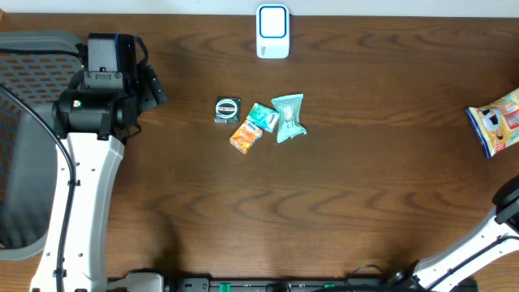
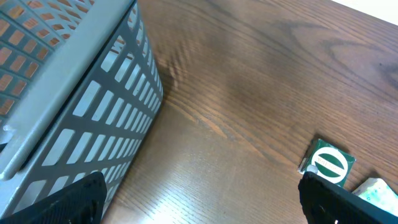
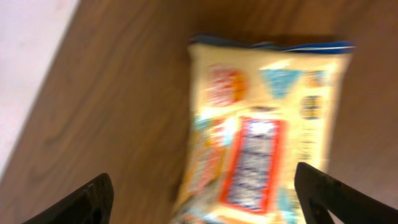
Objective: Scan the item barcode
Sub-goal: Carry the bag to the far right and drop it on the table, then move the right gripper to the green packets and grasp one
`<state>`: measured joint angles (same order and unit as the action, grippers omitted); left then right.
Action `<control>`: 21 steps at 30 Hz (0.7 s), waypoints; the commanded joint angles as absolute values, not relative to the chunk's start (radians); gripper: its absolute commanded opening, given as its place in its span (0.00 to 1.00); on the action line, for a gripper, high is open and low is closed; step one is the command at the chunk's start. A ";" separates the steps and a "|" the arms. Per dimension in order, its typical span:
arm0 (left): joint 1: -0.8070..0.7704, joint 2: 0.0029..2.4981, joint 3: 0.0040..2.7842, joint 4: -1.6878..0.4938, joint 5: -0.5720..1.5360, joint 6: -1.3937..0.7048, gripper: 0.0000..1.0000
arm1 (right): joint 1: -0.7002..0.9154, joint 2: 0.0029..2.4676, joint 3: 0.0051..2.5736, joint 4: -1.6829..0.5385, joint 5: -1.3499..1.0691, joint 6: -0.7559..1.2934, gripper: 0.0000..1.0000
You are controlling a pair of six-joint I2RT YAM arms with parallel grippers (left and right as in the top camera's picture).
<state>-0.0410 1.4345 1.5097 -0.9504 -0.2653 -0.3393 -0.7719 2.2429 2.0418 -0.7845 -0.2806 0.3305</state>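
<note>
- Overhead: the white scanner [image 1: 272, 32] stands at the table's far edge. A yellow snack bag [image 1: 496, 120] lies flat at the right end, well apart from it, and a cluster of small packets [image 1: 259, 120] lies near the middle. I judge the bag is not in hand. Whether it is scanned, I cannot tell.
- Left wrist: the left gripper [image 2: 205, 196] is spread wide over bare wood, grasping nothing, beside the grey basket [image 2: 74, 93].
- Right wrist: the right gripper [image 3: 202, 199] hangs above the blurred snack bag [image 3: 261, 124], fingers wide apart and clear of it. The next move calls for closing on an item and turning its barcode toward the scanner.
</note>
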 commanded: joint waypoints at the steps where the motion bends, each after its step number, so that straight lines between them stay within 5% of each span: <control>1: -0.038 1.438 1.513 -0.954 -0.278 -0.326 0.98 | -0.732 2.217 2.057 -0.786 -0.453 0.316 0.84; 7: -0.038 1.438 1.513 -0.954 -0.278 -0.326 0.97 | -0.628 2.217 2.052 -0.838 -0.534 0.316 0.67; 14: -0.038 1.438 1.513 -0.954 -0.278 -0.326 0.98 | -0.369 2.217 2.044 -0.943 -0.534 0.201 0.99; 21: -0.038 1.438 1.513 -0.954 -0.278 -0.326 0.98 | -0.083 2.218 2.027 -0.960 -0.467 0.098 0.99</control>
